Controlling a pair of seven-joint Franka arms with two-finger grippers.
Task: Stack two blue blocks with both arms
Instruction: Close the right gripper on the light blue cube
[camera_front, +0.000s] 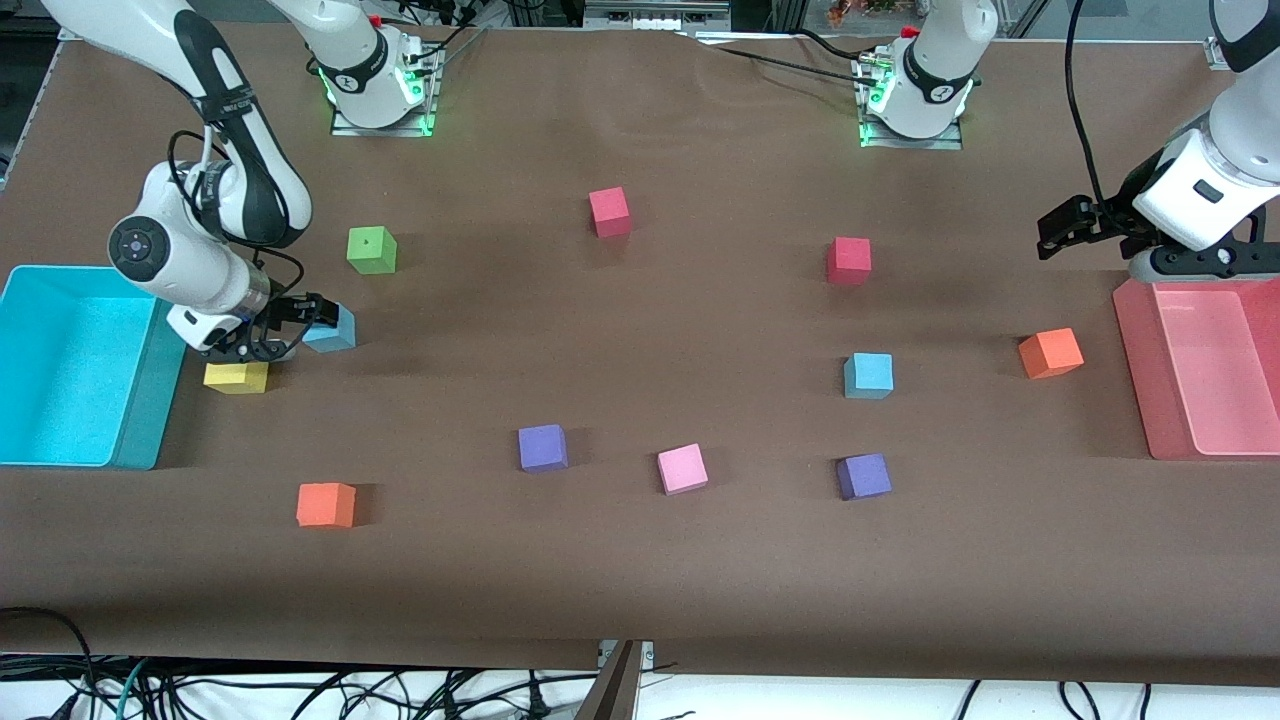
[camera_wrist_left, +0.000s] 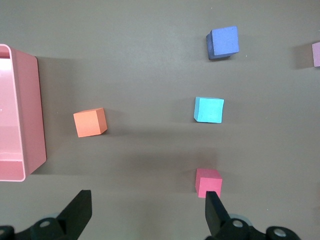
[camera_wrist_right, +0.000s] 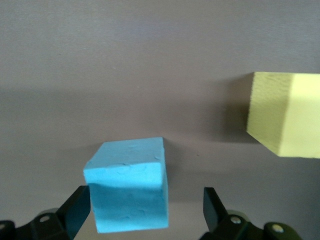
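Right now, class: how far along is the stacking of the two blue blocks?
Nothing is stacked. One blue block sits on the table between the right gripper's open fingers, ungripped. The other blue block lies apart; the left gripper waits open near the pink bin. Grasping, lifting, stacking remain.

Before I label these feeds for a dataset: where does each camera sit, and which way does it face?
Front view: high across the table, facing both bases; shows both arms, right gripper low beside a blue block.
Left wrist view: on the left arm, looking down past its open gripper at the other blue block.
Right wrist view: on the right arm, low, open gripper around its blue block.
Shared: front and left wrist views show the pink bin.
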